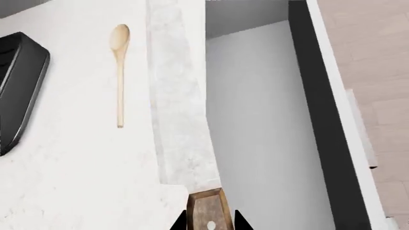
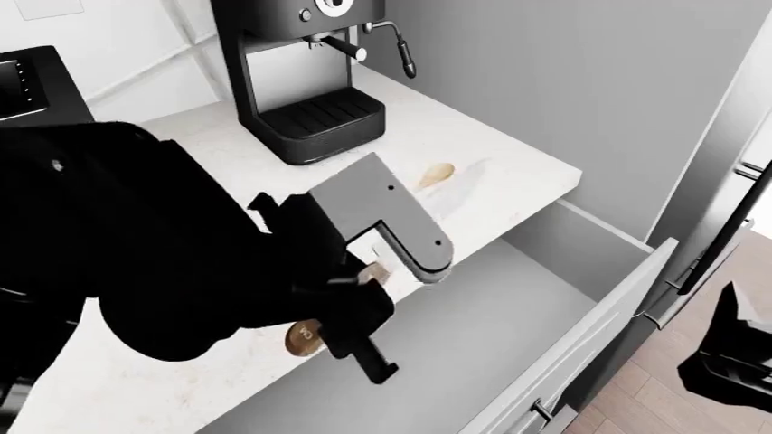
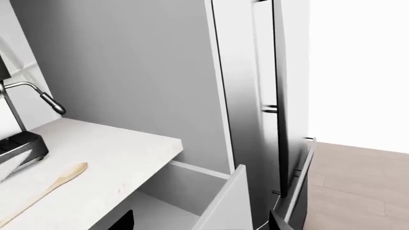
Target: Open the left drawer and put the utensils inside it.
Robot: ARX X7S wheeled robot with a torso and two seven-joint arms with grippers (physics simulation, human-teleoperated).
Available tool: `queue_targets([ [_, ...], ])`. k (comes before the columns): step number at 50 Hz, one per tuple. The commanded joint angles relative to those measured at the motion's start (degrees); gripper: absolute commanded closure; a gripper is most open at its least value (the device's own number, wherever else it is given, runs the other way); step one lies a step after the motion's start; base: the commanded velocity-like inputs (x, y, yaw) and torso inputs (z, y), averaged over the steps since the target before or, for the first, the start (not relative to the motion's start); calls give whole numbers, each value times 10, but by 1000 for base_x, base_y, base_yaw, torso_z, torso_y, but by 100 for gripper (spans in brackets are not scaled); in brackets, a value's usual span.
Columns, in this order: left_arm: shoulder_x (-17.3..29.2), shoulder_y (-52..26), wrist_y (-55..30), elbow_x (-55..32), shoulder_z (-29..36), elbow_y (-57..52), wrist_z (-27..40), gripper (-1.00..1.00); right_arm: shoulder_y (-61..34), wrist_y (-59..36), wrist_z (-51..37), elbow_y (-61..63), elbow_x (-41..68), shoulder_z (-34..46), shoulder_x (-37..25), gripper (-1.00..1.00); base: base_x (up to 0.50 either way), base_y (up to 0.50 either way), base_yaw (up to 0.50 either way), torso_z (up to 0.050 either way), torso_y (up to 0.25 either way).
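White veined countertop (image 1: 83, 182), grey wall behind, coffee machine (image 2: 307, 77) at the back.

Left drawer (image 1: 268, 134): pulled well out, plain grey box interior, nothing visible in it. It lies directly beyond and beside the left gripper (image 1: 211, 224). Opening step judged done.

Knife (image 1: 210, 211): the brown wooden handle end with a pale rivet shows in the left wrist view, sitting between the two dark fingertips. The left gripper is closed narrowly on it and holds it over the counter edge, right at the drawer's near rim. The blade is in sight, stretching ahead from the handle along the counter edge. Not yet released into the drawer.

Wooden spoon (image 1: 119, 72): slim, pale, lying flat on the countertop, well ahead of the left gripper and away from the drawer, bowl end farthest. Untouched.

Right gripper (image 3: 201, 221): only dark tips at the picture edge; they stand wide apart, nothing between them. It hangs outside the drawer front (image 3: 223, 206).

Remaining, as judged: drop the knife in, then fetch the spoon.
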State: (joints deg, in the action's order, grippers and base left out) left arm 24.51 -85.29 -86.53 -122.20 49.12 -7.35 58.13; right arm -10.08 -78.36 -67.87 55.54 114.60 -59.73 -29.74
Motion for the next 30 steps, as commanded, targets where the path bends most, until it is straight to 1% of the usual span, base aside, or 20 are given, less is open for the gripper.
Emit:
queue_targets([
  [1, -19, -17, -16, 30, 49, -61, -84, 100, 6, 4, 2, -2, 4, -8, -4, -100, 0, 0, 0, 0, 0],
  [5, -24, -12, -15, 32, 75, -74, -84, 100, 10, -2, 12, -1, 2, -19, 2, -100, 0, 0, 0, 0, 0],
  [10, -29, -1, -11, 49, 93, -78, -95, 100, 10, -9, 20, -2, -5, -23, 8, -100, 0, 0, 0, 0, 0],
  [23, -37, 41, 3, 110, 125, -76, -119, 100, 12, -23, 44, 0, -23, -35, 24, -100, 0, 0, 0, 0, 0],
  [30, -38, 42, 16, 117, 146, -62, -109, 100, 15, -22, 51, 2, -25, -40, 25, -100, 0, 0, 0, 0, 0],
])
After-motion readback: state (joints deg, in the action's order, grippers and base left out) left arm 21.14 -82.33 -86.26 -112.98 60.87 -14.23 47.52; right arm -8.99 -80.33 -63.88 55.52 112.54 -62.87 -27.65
